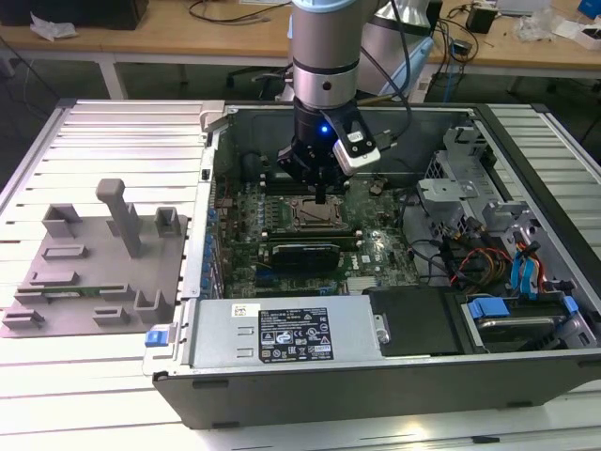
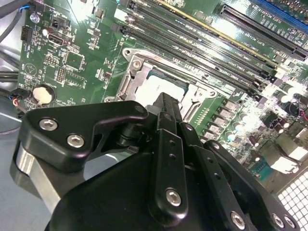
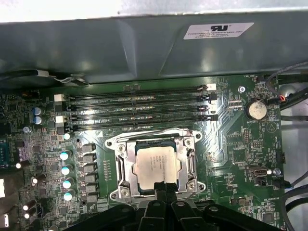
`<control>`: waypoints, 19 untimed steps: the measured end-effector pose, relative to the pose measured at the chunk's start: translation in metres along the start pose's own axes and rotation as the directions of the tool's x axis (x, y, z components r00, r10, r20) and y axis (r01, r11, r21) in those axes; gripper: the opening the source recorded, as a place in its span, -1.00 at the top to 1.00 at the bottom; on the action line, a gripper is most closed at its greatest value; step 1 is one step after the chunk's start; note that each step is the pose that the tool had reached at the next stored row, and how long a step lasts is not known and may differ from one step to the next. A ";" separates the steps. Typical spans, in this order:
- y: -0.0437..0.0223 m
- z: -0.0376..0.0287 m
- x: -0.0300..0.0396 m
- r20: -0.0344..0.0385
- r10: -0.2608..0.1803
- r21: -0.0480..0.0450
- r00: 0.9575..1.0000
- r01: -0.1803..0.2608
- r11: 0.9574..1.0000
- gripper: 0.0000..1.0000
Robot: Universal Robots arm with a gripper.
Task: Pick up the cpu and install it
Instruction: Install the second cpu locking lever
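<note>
Hovering my gripper [image 1: 322, 197] right over the socket [image 3: 156, 166], I see the cpu [image 3: 157, 164] lying inside its frame; fingers look drawn together, seemingly clear of the chip. I'd keep it square to the frame, no sideways drag.

An open computer case [image 1: 394, 371] lies on a slatted metal table [image 1: 122, 141], its green motherboard [image 1: 282, 221] spread directly beneath the tool. Black memory slots [image 3: 139, 108] run just beyond the tool's tip, with a coin battery [image 3: 256, 109] off to one side. A grey fixture plate [image 1: 94, 268] with upright posts sits well apart from the tool, toward the exterior view's left.
</note>
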State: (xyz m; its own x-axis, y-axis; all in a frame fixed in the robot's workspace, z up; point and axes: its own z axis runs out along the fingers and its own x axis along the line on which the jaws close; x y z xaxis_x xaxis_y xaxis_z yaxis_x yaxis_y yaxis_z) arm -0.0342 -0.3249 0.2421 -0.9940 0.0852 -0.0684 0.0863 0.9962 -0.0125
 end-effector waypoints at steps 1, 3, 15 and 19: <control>-0.0010 0.0000 -0.0001 0.000 0.000 0.000 1.000 0.000 1.000 0.79; -0.0062 0.0002 -0.0006 0.000 0.000 -0.002 1.000 0.000 1.000 0.79; -0.0306 0.0111 -0.0019 -0.022 -0.133 -0.015 0.991 0.133 0.991 0.79; -0.0319 0.0112 -0.0014 -0.022 -0.143 -0.016 0.989 0.143 0.990 0.79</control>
State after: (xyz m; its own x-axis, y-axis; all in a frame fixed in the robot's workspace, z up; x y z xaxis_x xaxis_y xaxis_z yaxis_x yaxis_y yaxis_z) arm -0.0348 -0.3570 0.2314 -0.9973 -0.0578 -0.0443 -0.0576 0.9983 -0.0061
